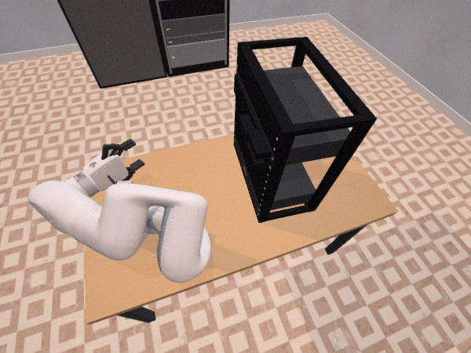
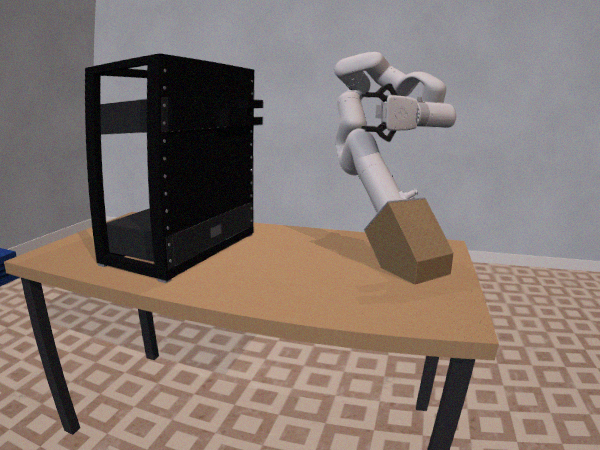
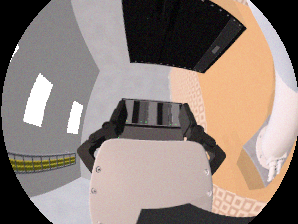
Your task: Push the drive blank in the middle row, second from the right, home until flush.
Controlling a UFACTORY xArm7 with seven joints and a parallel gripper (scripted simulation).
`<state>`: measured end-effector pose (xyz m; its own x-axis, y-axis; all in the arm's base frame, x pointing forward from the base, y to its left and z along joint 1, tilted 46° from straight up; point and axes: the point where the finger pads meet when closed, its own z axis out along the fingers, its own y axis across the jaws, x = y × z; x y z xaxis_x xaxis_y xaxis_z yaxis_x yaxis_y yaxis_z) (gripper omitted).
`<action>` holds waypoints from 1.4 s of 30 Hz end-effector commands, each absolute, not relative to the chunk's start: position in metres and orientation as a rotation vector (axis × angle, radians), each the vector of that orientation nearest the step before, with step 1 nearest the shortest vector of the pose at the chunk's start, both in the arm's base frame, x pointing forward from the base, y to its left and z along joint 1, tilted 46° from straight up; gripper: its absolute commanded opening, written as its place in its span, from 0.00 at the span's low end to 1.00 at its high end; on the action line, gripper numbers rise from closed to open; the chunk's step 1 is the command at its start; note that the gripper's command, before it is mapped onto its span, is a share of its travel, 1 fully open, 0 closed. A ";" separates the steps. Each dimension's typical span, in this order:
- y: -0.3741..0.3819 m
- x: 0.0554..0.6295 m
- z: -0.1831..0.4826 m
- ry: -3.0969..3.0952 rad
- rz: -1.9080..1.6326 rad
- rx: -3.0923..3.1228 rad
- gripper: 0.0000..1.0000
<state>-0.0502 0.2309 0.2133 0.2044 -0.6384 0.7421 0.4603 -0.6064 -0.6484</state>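
Observation:
The black rack point(image 1: 298, 129) stands on the right part of the wooden table point(image 1: 235, 220). In the exterior view its dark front point(image 2: 205, 160) faces the arm. Two blanks point(image 2: 257, 112) stick out from the upper front, one above the other; I cannot tell single blanks or rows apart on the dark face. My gripper point(image 2: 372, 112) is open and empty. It hangs in the air well away from the rack front, at about the height of the upper chassis, and points toward it. It also shows in the top view point(image 1: 131, 154). In the wrist view the open fingers frame the distant server cabinet point(image 3: 176, 30).
The arm rises from a tilted wooden base block point(image 2: 410, 240) on the table, opposite the rack. A dark server cabinet point(image 1: 149, 35) stands on the floor behind the table. A blue object point(image 2: 5, 260) shows at the left edge.

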 end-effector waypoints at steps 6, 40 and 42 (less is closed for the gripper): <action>0.241 -0.013 0.231 0.283 -1.644 -1.482 1.00; 0.230 0.080 0.285 0.506 -1.873 -1.146 1.00; 0.229 0.083 0.287 0.513 -1.881 -1.133 1.00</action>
<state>0.0789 0.2301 0.2840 -0.2065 -0.8296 0.5187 0.4589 -0.5503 -0.6975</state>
